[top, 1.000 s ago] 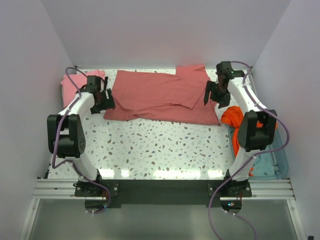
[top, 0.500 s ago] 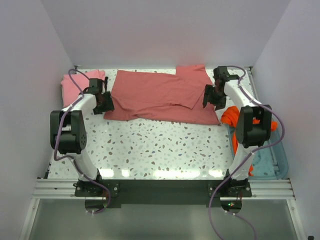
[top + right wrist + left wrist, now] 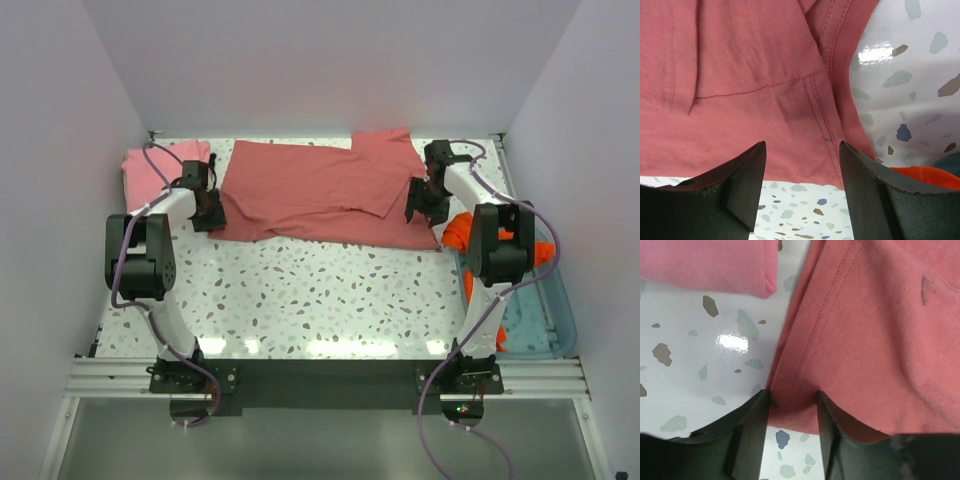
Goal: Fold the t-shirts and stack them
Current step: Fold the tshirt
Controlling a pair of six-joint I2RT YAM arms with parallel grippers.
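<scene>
The dusty rose-red t-shirt (image 3: 320, 190) lies spread flat across the back of the table, with a sleeve folded over its right part. My left gripper (image 3: 213, 213) is down at its lower left corner. In the left wrist view the left gripper (image 3: 792, 397) is partly closed, and the stitched hem (image 3: 805, 355) sits in the gap between the fingers. My right gripper (image 3: 417, 207) stands open and low over the shirt's lower right part (image 3: 740, 75), straddling its seam. A folded lighter pink t-shirt (image 3: 150, 170) lies at the back left. The orange t-shirt (image 3: 462, 232) is heaped at the right.
A pale blue see-through tray (image 3: 545, 330) stands at the right front, with the orange cloth draped over its far end. Speckled white table (image 3: 320, 290) fills the front. White walls close in on the left, the back and the right.
Both arms have come down onto the rose-red shirt's lower corners. The left jaws have narrowed a good deal around the hem. The right jaws have narrowed a little.
</scene>
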